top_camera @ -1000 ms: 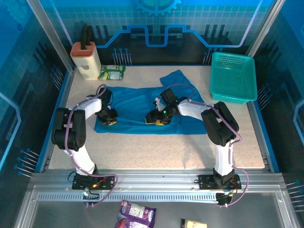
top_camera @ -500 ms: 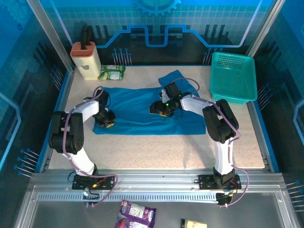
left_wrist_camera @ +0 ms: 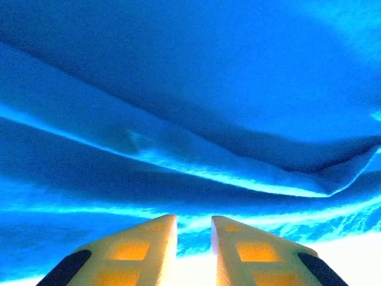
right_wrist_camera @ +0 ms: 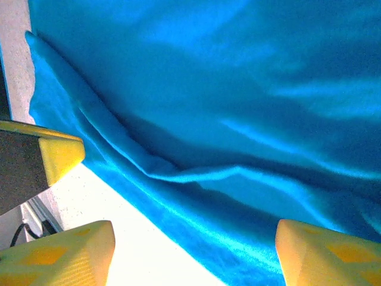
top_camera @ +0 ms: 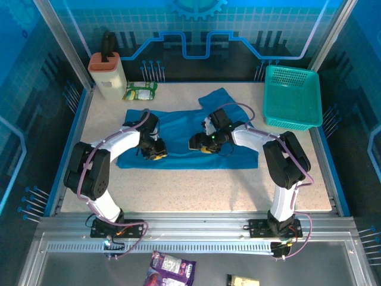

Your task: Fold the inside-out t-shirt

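Note:
The inside-out t-shirt lies spread across the middle of the table, plain blue, with one sleeve sticking out toward the back. My left gripper sits low on its front hem, left of centre. In the left wrist view its fingers stand a narrow gap apart, with nothing between them and folds of the shirt just ahead. My right gripper hovers just above the shirt near its middle. In the right wrist view it is wide open, straddling the shirt's edge over bright table.
A teal mesh basket stands at the back right. At the back left are a beige holder with a black tool in it and a green packet. Bare tabletop stretches along the front.
My left gripper slid right along the shirt's front hem and its jaws parted a little. The right gripper shifted slightly and stayed wide open.

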Robot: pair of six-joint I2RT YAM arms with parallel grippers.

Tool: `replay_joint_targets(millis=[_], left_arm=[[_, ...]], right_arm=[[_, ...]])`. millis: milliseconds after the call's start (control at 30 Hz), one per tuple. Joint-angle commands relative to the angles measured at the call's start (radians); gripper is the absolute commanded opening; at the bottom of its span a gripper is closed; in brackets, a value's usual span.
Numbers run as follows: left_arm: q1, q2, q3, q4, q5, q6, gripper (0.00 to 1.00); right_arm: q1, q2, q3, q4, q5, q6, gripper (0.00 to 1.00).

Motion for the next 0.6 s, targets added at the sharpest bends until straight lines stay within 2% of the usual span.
replay_joint_targets(millis=[0, 267, 567], left_arm=[[-0.012, 0.040, 0.042, 0.025, 0.030, -0.059, 0.23], [-0.018, 0.119, 0.069, 0.076, 0.009, -0.062, 0.25], [-0.017, 0.184, 0.178, 0.039, -0.026, -0.039, 0.25]], right_arm=[[0.031, -0.046, -0.023, -0.004, -0.019, 0.017, 0.73], [0.059, -0.068, -0.047, -0.013, -0.016, 0.024, 0.73], [0.131, -0.052, -0.076, 0.016, -0.037, 0.051, 0.72]])
